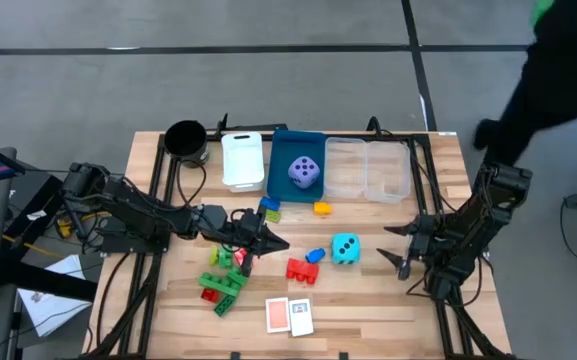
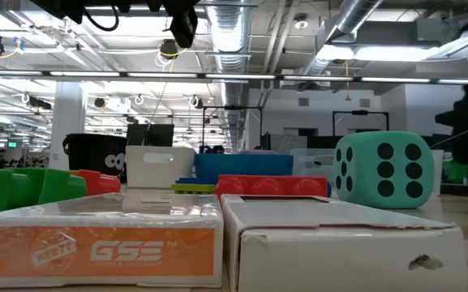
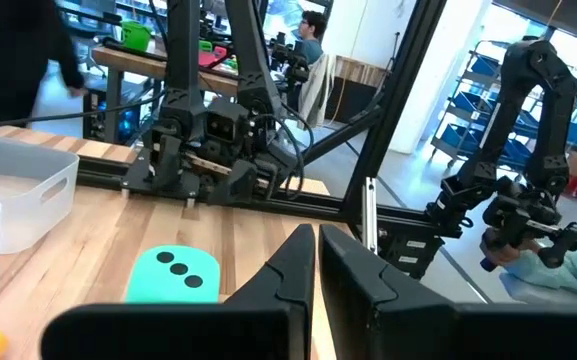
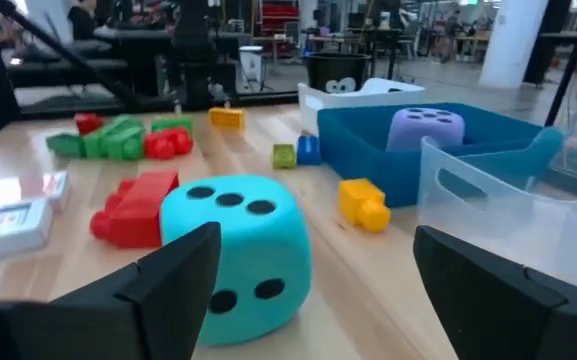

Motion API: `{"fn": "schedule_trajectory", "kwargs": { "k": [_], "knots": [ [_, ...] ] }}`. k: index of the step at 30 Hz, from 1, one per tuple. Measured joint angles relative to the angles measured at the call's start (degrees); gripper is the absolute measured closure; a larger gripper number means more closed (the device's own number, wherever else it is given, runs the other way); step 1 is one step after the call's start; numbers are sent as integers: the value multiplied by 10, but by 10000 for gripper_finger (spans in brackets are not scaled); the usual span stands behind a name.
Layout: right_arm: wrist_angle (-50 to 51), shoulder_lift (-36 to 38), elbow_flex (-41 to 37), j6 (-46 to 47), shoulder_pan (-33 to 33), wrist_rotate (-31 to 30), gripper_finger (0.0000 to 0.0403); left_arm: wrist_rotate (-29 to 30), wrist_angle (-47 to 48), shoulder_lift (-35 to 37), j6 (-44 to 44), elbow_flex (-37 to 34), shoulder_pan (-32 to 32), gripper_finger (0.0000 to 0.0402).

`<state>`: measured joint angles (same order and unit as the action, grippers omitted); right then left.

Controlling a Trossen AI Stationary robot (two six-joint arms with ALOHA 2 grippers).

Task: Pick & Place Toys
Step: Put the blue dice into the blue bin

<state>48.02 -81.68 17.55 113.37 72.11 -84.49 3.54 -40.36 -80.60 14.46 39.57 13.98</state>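
We are looking at the cyan die (image 1: 345, 248), which is sitting on the wooden table (image 1: 368, 300) just in front of the right gripper (image 1: 396, 247). In the right wrist view the die (image 4: 234, 252) is lying beyond that gripper's two dark fingers (image 4: 163, 278), which are standing spread wide without touching it, so nothing is being grasped. Beside the die a red brick (image 1: 301, 269) and a small blue brick (image 1: 315, 256) are resting, with an orange brick (image 1: 322, 208) nearer the bins. The purple die (image 1: 305, 172) is lying inside the blue bin (image 1: 280, 145), between the white bin (image 1: 241, 160) and the clear bins (image 1: 368, 170). Two card boxes are lying at the table's near edge. The left gripper (image 1: 276, 243) is hovering clenched and empty above the green bricks (image 1: 224, 288).
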Motion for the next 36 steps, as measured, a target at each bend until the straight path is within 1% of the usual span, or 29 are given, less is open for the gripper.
{"fn": "schedule_trajectory", "kwargs": {
  "k": [2,5,7,17,21,23,25,28,32,34,36],
  "knots": [
    [29,-1,1,47,5,-5,78,0,0,0,0,0,0,389],
    [34,-1,-6,99,8,-50,78,0,0,0,0,0,0,389],
    [29,-1,-12,109,4,-51,78,0,0,0,0,0,0,389],
    [-12,0,-18,63,-13,-42,79,-1,0,0,0,0,0,389],
    [-7,0,16,21,-14,-39,79,-1,0,0,0,0,0,389],
    [5,0,49,-13,-22,-35,79,-1,0,0,0,0,0,389],
    [23,0,96,-67,-36,-24,79,-1,0,0,0,0,0,389],
    [44,0,174,-191,-64,3,79,-1,0,0,0,0,0,389],
    [36,0,247,-374,-107,59,79,-1,1,0,0,0,0,389],
    [16,0,262,-437,-128,96,79,-1,4,0,0,0,2,389],
    [-32,1,265,-502,-150,140,79,-2,7,0,0,0,3,389]
  ]
}}
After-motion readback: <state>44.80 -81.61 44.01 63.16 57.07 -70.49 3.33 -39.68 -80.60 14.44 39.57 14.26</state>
